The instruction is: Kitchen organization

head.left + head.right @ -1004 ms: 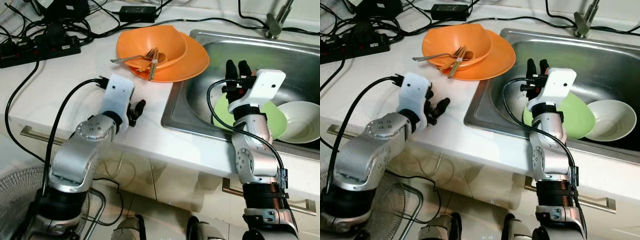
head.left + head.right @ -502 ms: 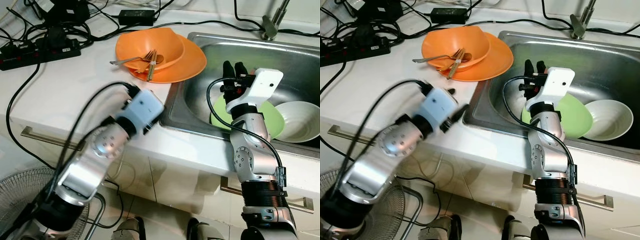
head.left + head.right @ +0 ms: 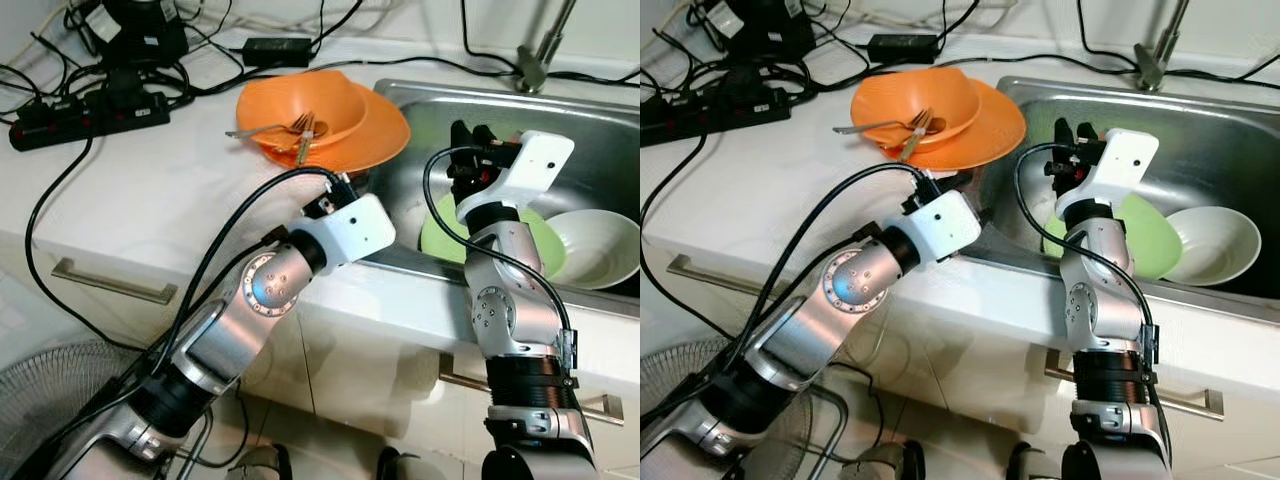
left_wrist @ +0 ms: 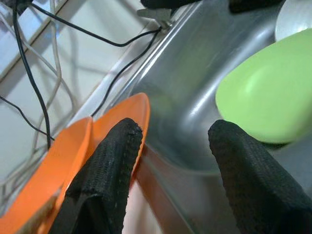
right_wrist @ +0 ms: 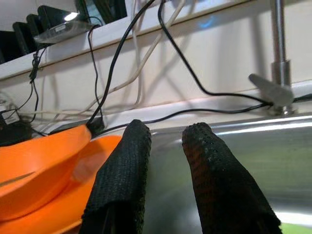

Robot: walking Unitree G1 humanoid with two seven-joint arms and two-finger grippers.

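The left gripper (image 4: 168, 161), fingers spread, sits at the sink's (image 3: 590, 105) near-left rim beside the orange plate (image 3: 375, 125), likely to grasp it (right gripper (image 5: 165, 161), fingers narrowly parted, waits above the green bowl (image 3: 545, 245)).

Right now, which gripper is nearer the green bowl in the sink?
Right. The right gripper hovers just above the green bowl; the left gripper sits at the sink's left rim beside the orange plate.
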